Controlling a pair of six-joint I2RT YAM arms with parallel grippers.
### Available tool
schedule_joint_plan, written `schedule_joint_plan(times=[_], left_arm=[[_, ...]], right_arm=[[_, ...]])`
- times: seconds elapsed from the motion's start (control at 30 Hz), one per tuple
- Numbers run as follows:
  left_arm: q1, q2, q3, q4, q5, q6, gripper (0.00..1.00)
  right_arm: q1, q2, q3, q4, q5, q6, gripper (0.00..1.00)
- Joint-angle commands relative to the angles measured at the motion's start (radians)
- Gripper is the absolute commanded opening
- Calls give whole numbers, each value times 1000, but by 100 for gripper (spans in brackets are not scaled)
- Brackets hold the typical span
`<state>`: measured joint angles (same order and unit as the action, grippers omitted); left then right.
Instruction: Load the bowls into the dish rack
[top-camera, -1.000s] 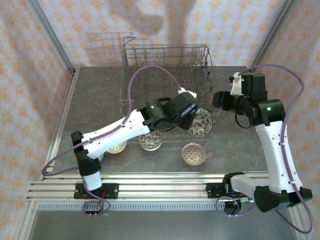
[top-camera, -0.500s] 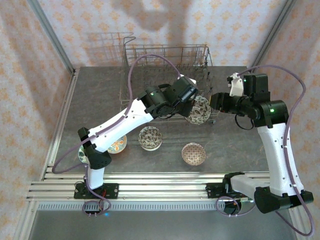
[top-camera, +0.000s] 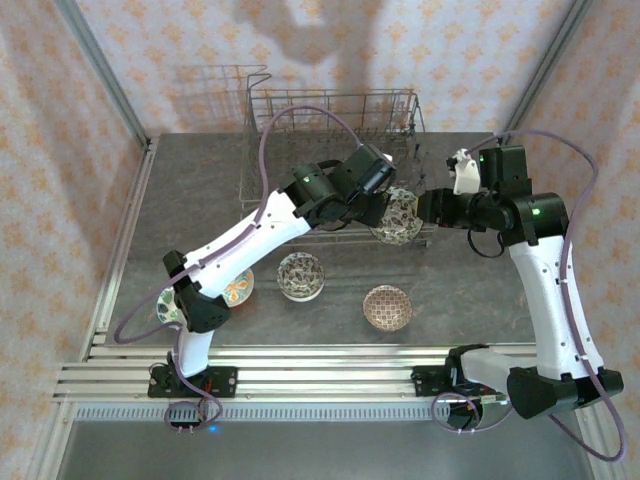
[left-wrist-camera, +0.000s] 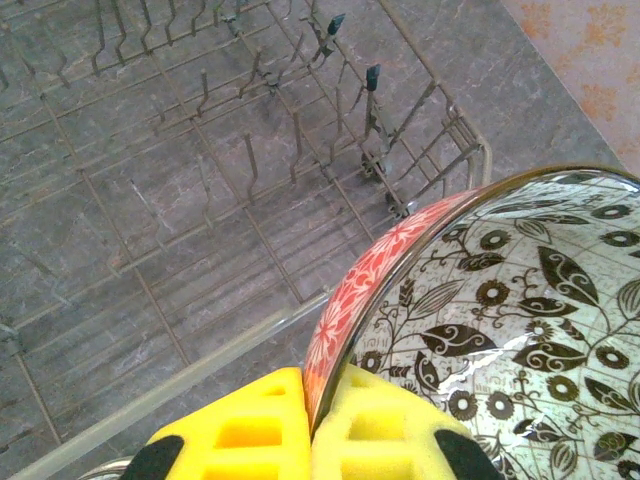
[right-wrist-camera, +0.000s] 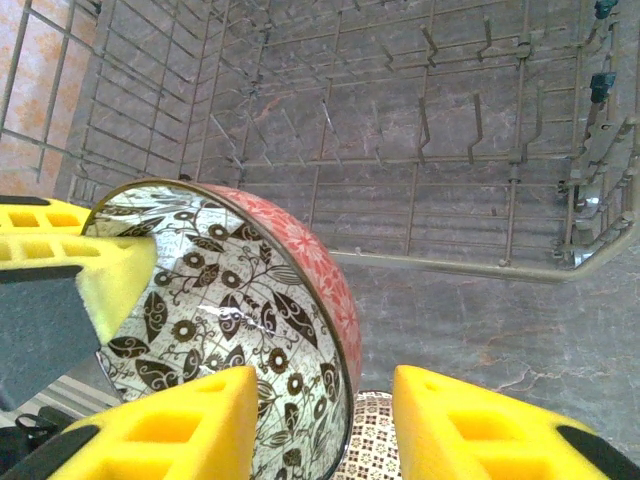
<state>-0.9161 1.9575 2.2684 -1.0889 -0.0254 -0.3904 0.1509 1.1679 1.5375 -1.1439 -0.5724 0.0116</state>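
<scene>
Looking across the grey stone-look counter (top-camera: 470, 290), the biggest thing on it is the dish rack (top-camera: 330, 110). It's a grey wire basket with tall grid sides and rows of upright tines, sitting at the far middle. Both arms reach in toward its near right corner. The left arm (top-camera: 250, 240) stretches diagonally from its base, and the right arm (top-camera: 545, 270) stands tall and bends in from the right.

Bowls next. The red-sided bowl (top-camera: 400, 215) is the one being handled. It's held tipped up on edge right at the rack's near right corner, white inside with dark leaves and flowers. The others sit on the counter in front of the rack:
- a brown-patterned bowl (top-camera: 301, 276) near the middle
- a pink lattice bowl (top-camera: 387, 307) to its right, closer to the front edge
- an orange bowl (top-camera: 238, 290) half hidden under the left arm
- a greenish bowl (top-camera: 165, 305) peeking out beside that arm's lower end

The left end effector (left-wrist-camera: 310, 425) has its yellow pads pressed together on the red-sided bowl's rim, one pad inside and one outside. The right end effector (right-wrist-camera: 320, 420) is spread, with the bowl's rim sitting between its fingers. There's a visible gap on the outer side, so it isn't pinching anything.
</scene>
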Motion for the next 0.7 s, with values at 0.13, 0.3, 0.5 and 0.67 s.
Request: schedule_joint_plan(times=[0.13,0.3,0.5,0.67], left_arm=[[16,4,71,22,39,2,0],[23,4,86,21,51,0,0],[25,5,86,28,67,-1,0],[26,12,86,30,73,-4,0]], right_arm=[[8,12,-37,-4,15,-22,38],[10,12,-48,7,47,-22,35],[11,34,-65,32,52,-12,29],[12,31,-73,62,43,5,26]])
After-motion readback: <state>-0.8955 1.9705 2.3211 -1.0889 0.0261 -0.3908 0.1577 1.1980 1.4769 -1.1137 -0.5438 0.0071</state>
